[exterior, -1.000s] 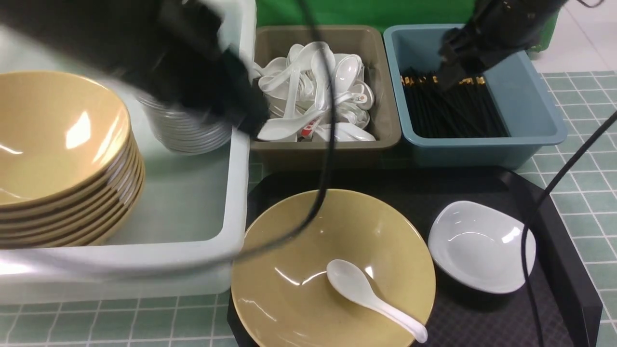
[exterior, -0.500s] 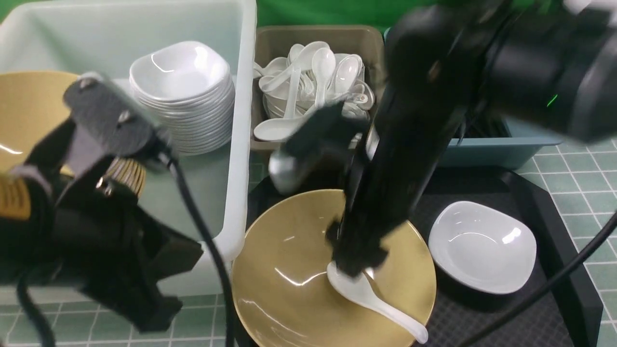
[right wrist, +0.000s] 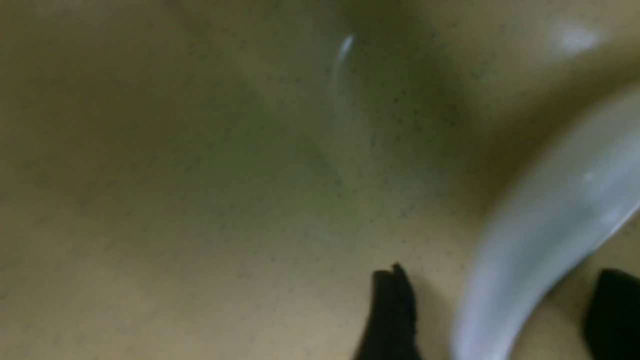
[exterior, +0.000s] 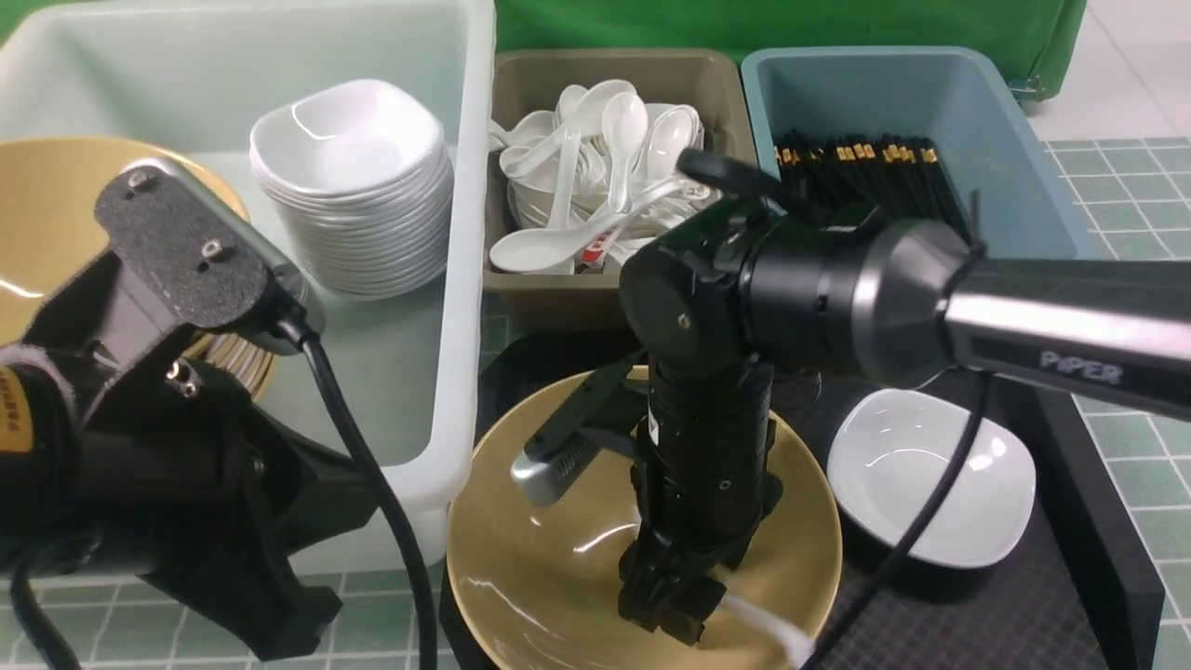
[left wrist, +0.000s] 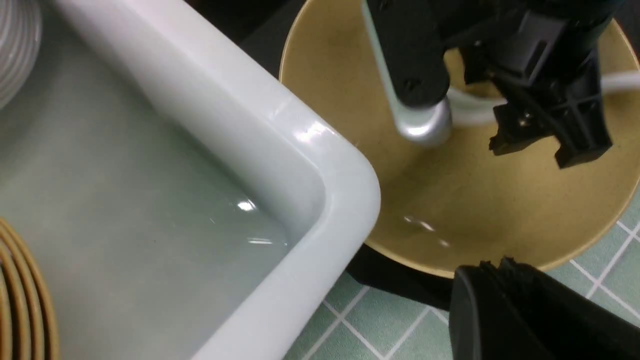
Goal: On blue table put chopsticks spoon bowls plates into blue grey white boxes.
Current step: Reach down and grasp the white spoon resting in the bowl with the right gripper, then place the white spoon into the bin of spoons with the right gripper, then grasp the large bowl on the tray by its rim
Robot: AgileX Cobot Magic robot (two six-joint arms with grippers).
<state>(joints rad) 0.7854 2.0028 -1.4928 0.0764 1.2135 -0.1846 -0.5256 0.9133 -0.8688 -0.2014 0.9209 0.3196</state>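
A white spoon (right wrist: 540,240) lies in the tan bowl (exterior: 558,558) on the black tray. My right gripper (exterior: 675,614) reaches down into that bowl. It is open, one fingertip (right wrist: 392,310) on each side of the spoon's handle with a gap at both. The handle's end (exterior: 772,628) pokes out beside it. My left gripper (left wrist: 495,265) is shut and empty, hovering over the blue table (left wrist: 380,325) by the bowl's near rim. A white plate (exterior: 930,475) sits on the tray to the right.
The white box (exterior: 456,279) at left holds stacked plates (exterior: 354,177) and stacked bowls (exterior: 37,205). The grey box (exterior: 530,93) is full of spoons; the blue box (exterior: 1023,158) holds chopsticks (exterior: 865,177). The black tray (exterior: 1070,521) has a raised edge.
My right arm swung from the blue box down into the tan bowl and now straddles the spoon. My left arm pulled back from over the white box to the near left.
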